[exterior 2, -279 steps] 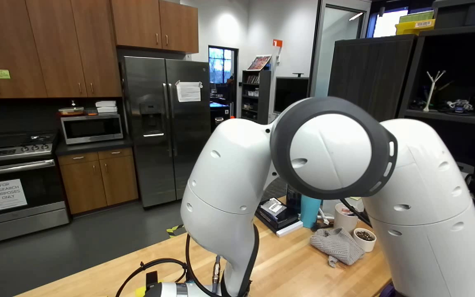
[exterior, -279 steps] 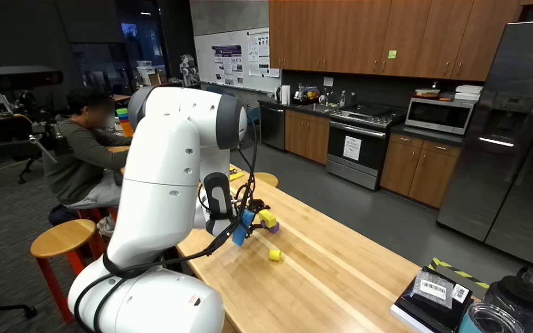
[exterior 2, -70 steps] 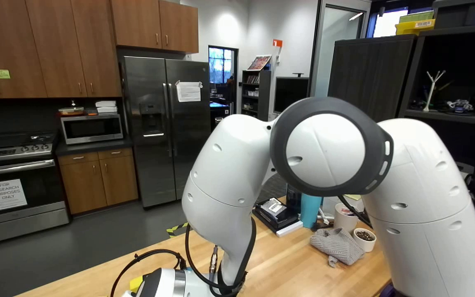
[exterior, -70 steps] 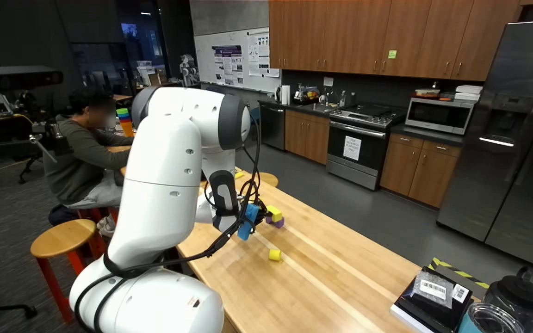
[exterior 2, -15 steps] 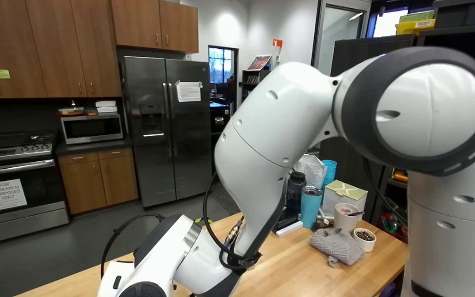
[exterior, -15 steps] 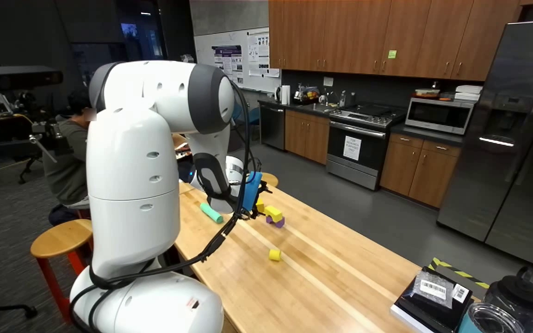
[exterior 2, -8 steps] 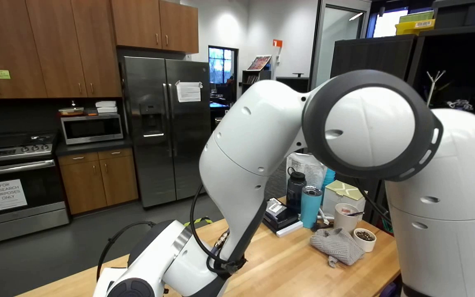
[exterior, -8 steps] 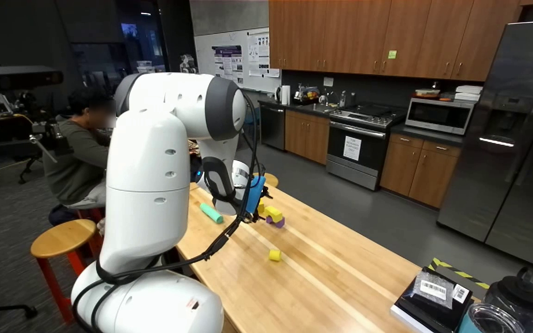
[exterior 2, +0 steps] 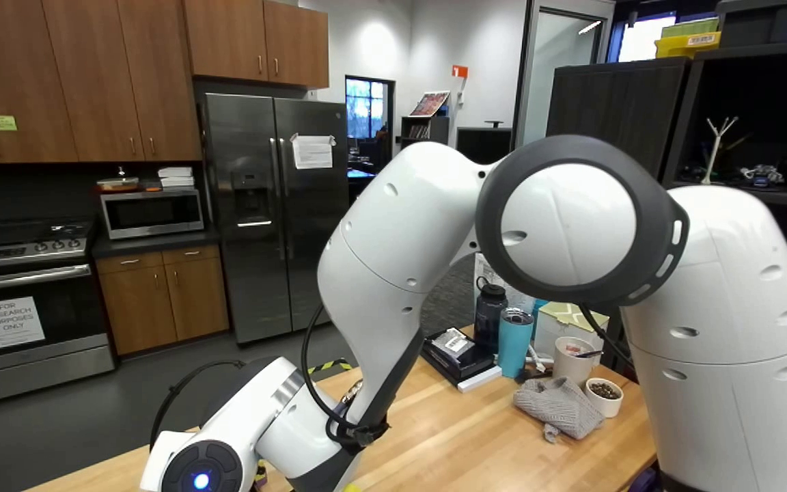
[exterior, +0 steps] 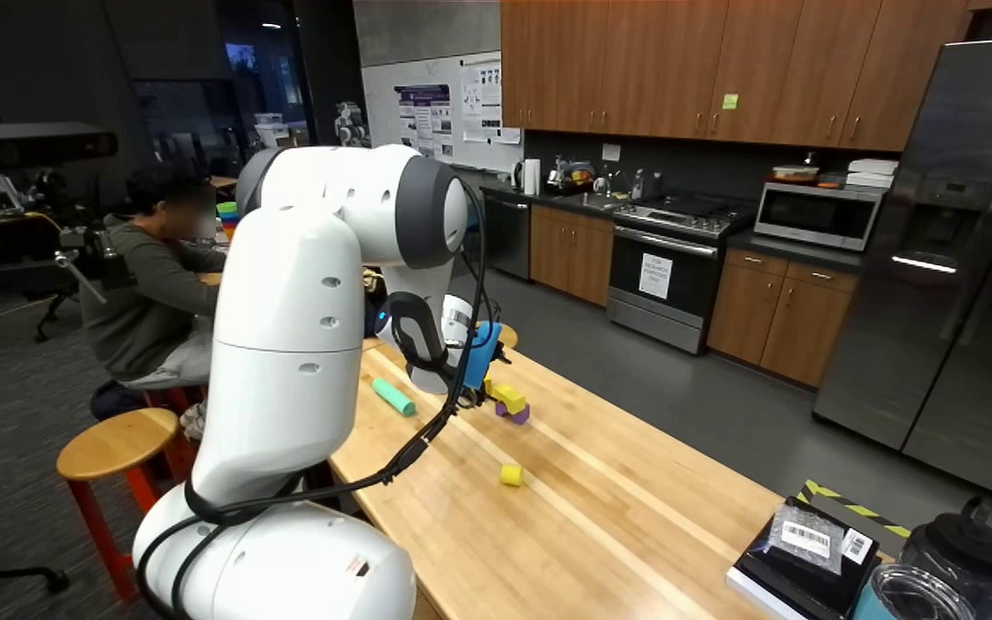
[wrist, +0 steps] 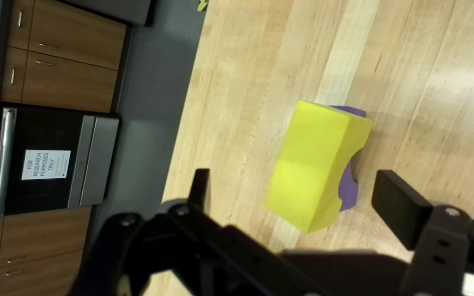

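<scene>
Gripper farther out, near yellow block, dark bits in bowl

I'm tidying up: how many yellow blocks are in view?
3: a yellow arch-shaped block atop a purple block, a yellow cylinder on the wooden table, and a third yellow block partly hidden by the black gripper. More may be hidden.

Past the widely parted jaws, a yellow block rests on a purple block on the wooden table, an oven with a paper sign standing beyond
</scene>
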Controlling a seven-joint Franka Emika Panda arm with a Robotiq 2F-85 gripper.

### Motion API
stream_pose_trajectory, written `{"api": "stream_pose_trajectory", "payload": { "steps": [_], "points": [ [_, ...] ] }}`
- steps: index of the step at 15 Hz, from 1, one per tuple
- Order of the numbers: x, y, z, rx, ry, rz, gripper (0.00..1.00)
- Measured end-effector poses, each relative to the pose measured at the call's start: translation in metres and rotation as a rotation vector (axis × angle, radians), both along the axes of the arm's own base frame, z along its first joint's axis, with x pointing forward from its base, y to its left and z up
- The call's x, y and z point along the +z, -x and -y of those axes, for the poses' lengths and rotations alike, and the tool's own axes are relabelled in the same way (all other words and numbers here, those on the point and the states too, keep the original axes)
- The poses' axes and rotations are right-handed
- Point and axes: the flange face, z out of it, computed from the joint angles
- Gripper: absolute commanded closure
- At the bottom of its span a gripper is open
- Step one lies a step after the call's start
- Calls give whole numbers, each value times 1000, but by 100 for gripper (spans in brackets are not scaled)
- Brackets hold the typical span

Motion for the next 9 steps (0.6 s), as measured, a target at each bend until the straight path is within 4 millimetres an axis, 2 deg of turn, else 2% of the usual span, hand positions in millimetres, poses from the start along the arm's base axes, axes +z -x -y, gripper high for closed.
{"api": "stream_pose_trajectory", "payload": {
  "steps": [1,2,4,9],
  "points": [
    [-2,-2,1,0,-8,-5,11],
    [-5,-4,3,-1,-14,-10,35],
    [-10,-7,6,-3,-26,-20,38],
    [-15,-14,14,-11,-41,-29,77]
  ]
}}
